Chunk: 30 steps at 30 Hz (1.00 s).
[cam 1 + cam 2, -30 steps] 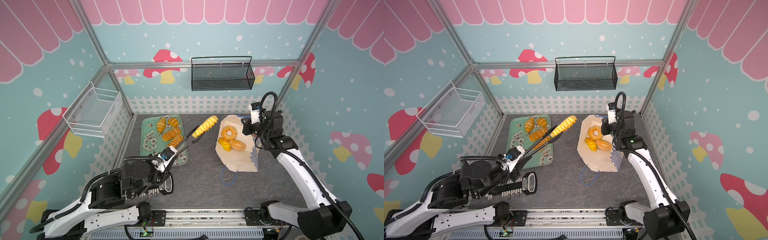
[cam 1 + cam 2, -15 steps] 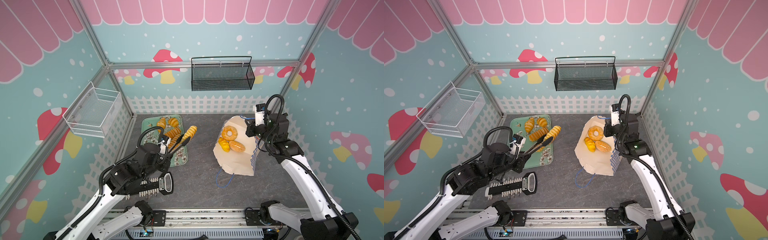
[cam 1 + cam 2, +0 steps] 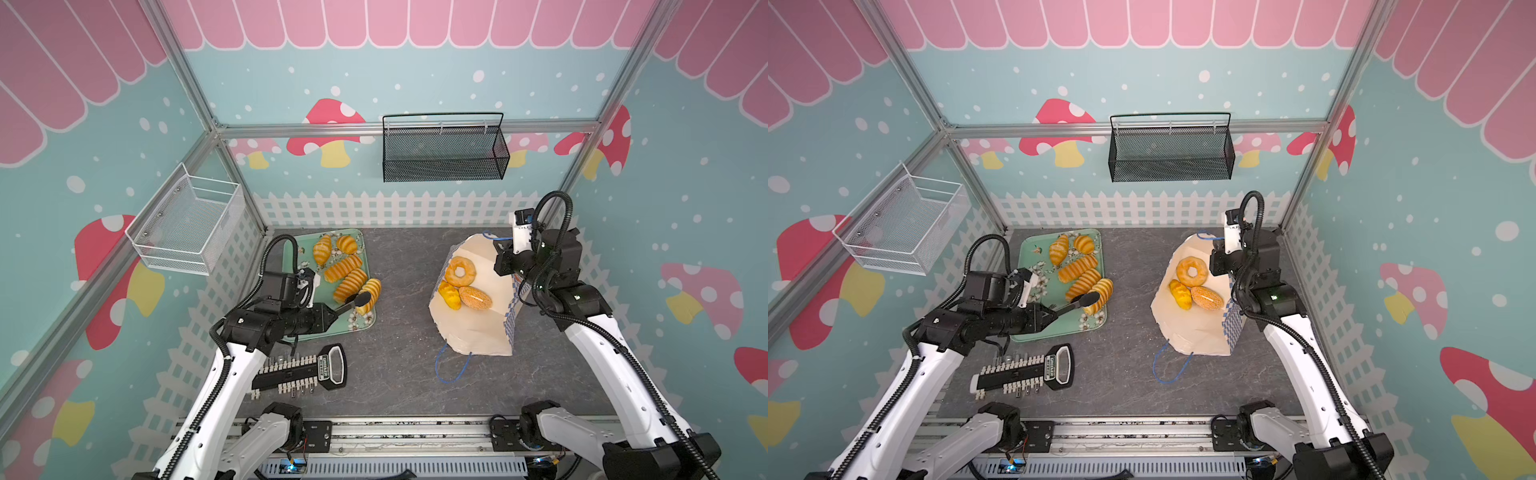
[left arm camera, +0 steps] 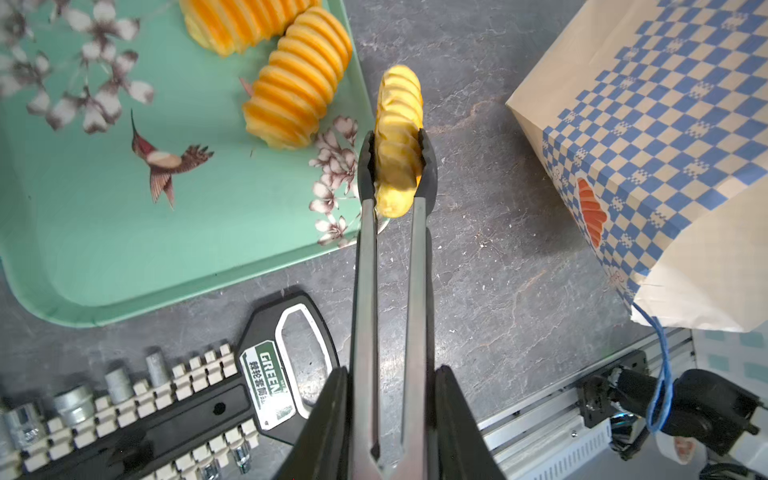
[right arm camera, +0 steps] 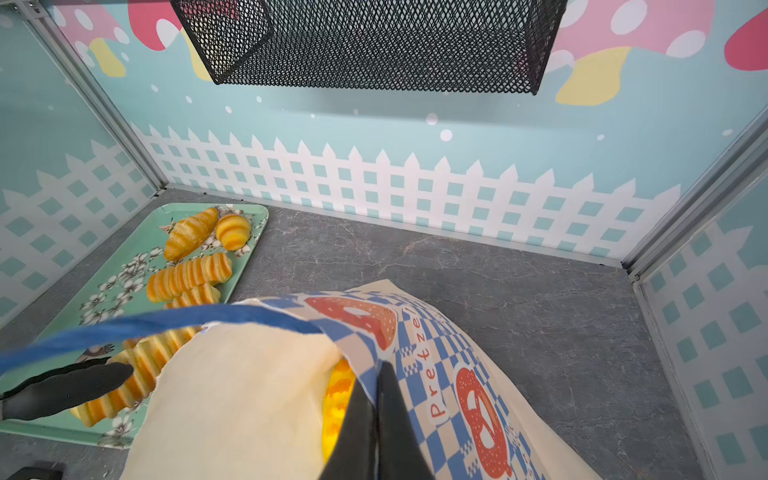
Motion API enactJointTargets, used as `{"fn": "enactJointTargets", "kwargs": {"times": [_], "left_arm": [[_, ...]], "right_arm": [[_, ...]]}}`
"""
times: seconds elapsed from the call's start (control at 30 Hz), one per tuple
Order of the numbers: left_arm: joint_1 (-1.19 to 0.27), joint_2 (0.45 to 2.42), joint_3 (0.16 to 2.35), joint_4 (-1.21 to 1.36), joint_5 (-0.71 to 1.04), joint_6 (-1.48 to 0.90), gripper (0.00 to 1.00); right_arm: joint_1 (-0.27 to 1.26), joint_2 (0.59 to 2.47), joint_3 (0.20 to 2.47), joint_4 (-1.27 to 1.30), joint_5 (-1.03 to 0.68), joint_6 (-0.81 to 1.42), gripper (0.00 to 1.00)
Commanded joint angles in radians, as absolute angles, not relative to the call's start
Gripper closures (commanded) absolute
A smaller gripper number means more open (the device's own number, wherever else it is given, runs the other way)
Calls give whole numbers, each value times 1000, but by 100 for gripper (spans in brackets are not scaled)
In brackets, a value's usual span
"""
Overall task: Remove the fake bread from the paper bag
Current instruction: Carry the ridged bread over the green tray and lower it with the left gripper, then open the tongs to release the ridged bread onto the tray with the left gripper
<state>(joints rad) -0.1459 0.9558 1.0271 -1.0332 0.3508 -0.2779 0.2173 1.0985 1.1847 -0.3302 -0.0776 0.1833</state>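
Two arms, same build. Left arm [image 3: 232,374] and right arm [image 3: 615,365]: long glossy white shells, rounded matte black joint housings [image 3: 270,324]. A ribbed black hose [image 3: 266,255] loops off each wrist and runs on along the white shell. Small white camera block [image 3: 521,235] at the right wrist, a similar one on the left. Tiny green light [image 3: 1273,297] on a right-arm joint. Left gripper [image 4: 392,374] and right gripper [image 5: 376,374]: plain black wedge fingers. Black bases [image 3: 536,417] sit on a silver rail [image 3: 395,434].

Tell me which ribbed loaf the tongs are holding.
The loaf at the tray's edge nearest the bag, pinched in the tongs; the others lie loose on the tray.
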Motion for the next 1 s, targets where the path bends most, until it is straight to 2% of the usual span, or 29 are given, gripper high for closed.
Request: {"fn": "enactJointTargets", "kwargs": {"times": [0.0, 0.43, 0.97], "left_arm": [[-93, 942, 991, -1011, 440, -343, 100], [58, 925, 897, -980, 430, -404, 100], [170, 976, 875, -1050, 531, -349, 100]], "right_arm": [[223, 1071, 1177, -304, -65, 168, 100], [223, 1077, 1170, -297, -61, 152, 100], [222, 1081, 1186, -299, -68, 148, 100]]}}
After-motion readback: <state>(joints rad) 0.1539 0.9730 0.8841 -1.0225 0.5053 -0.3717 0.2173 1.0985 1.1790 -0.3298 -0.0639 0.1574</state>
